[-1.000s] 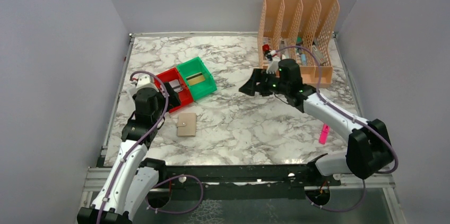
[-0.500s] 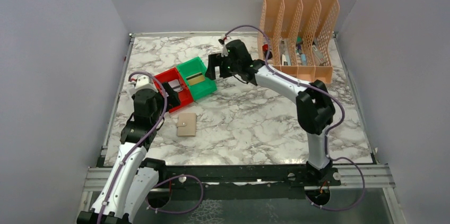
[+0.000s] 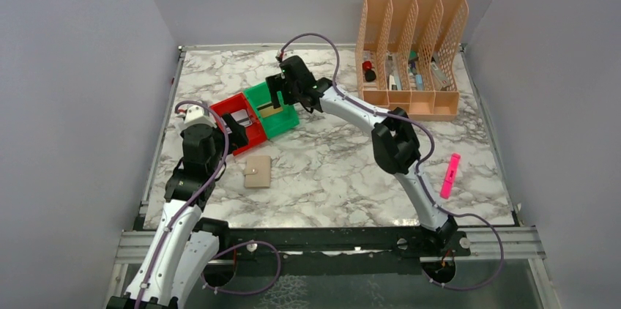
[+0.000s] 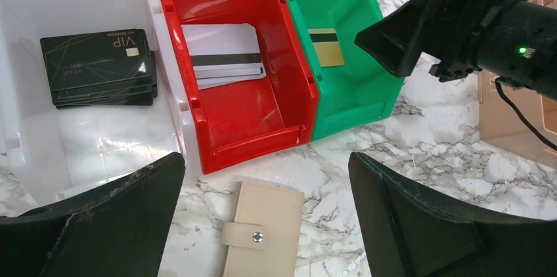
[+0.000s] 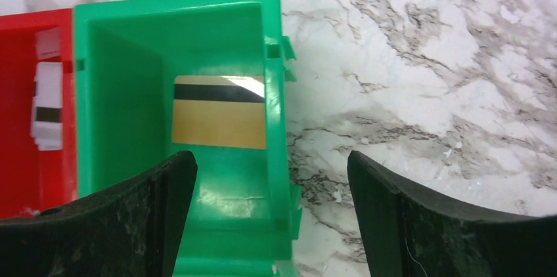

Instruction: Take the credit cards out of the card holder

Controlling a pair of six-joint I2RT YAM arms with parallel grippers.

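The card holder (image 3: 257, 171) is a tan wallet lying flat on the marble table, closed with its snap strap fastened; it also shows in the left wrist view (image 4: 263, 231). No card shows in it. My left gripper (image 3: 234, 133) is open and empty, hovering by the red tray's near end. My right gripper (image 3: 277, 95) is open and empty over the green tray's right wall (image 5: 270, 165). Black credit cards (image 4: 98, 67) are stacked in a white tray (image 4: 39, 152). Silvery-white cards (image 4: 223, 54) lie in the red tray (image 4: 249, 142). A gold card (image 5: 220, 119) lies in the green tray (image 5: 118, 93).
The red tray (image 3: 223, 104) and the green tray (image 3: 291, 120) stand side by side just beyond the wallet. An orange file organiser (image 3: 414, 53) with pens stands at the back right. A pink marker (image 3: 447, 175) lies at the right.
My right arm has swung left from in front of the organiser to above the green tray. The left arm and the wallet have not moved.
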